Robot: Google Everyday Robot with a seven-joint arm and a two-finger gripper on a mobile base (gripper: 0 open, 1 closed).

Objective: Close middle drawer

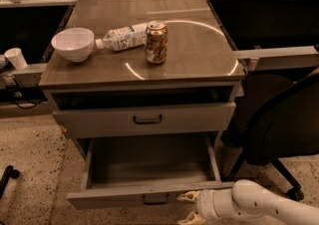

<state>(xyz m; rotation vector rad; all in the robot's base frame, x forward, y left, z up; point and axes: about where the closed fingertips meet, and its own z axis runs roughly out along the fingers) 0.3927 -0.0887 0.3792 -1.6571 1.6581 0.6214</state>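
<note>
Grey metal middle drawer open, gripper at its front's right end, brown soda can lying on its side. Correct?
No: in the camera view the brown soda can stands upright. The grey metal middle drawer is open, gripper at its front's right end.

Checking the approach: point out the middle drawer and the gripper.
middle drawer (109, 200): camera view, front panel's left half.
gripper (183, 209): camera view, between its open fingertips, at the drawer front's right end.
</note>
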